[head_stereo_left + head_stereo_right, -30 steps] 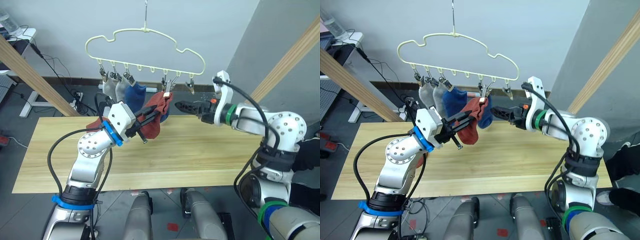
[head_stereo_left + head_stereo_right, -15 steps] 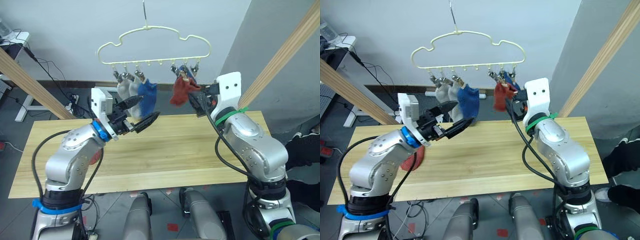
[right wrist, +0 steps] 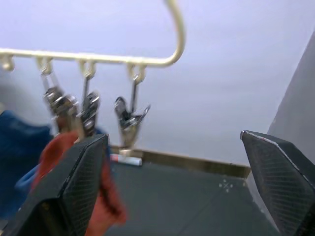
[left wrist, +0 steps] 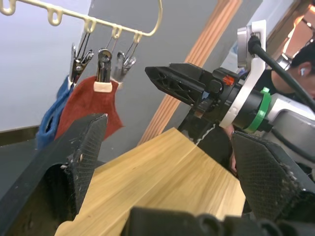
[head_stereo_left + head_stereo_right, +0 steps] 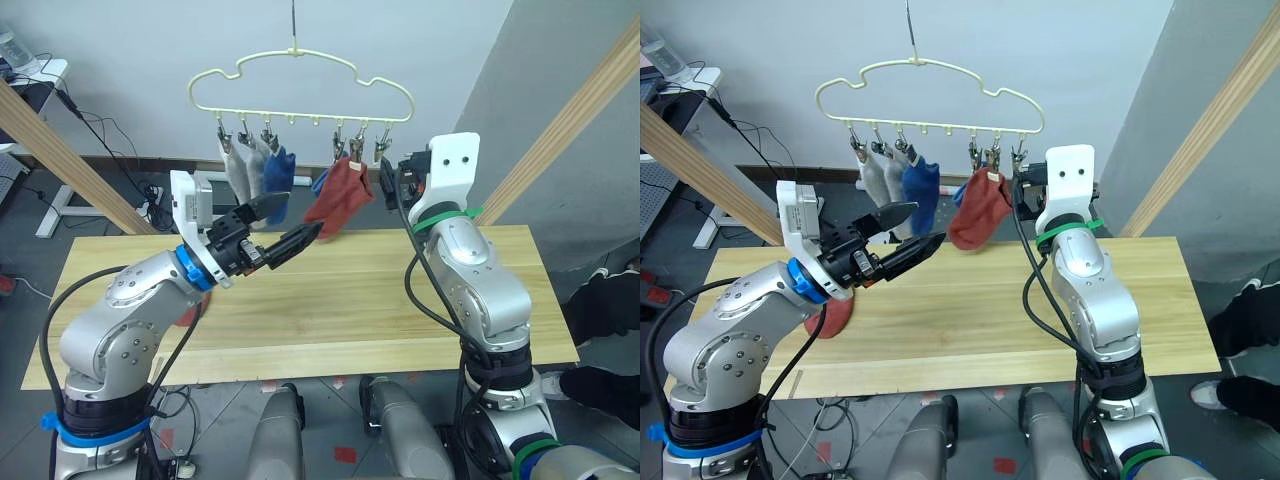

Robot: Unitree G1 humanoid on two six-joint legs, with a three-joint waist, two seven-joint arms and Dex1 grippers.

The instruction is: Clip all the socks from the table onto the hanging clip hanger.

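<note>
Under the thin pale-yellow cloud-shaped wire clip hanger [image 5: 300, 85], a rust-red soft fabric sock [image 5: 335, 198] hangs pinched in a metal clip, its long axis drooping down and tilted toward the robot's left. Beside it hang a blue sock [image 5: 275, 172] and two light grey socks [image 5: 240, 170], with what looks like another blue sock behind the red one. A second rust-red sock [image 5: 830, 315] lies on the long light wood-grain table [image 5: 400, 290], so one clip [image 5: 381, 152] is probably left bare for it. The left gripper [image 5: 280, 228] hovers near the hung sock, fingers spread and empty; the right gripper [image 4: 165, 81] points at the clips, fingers parted, holding nothing.
</note>
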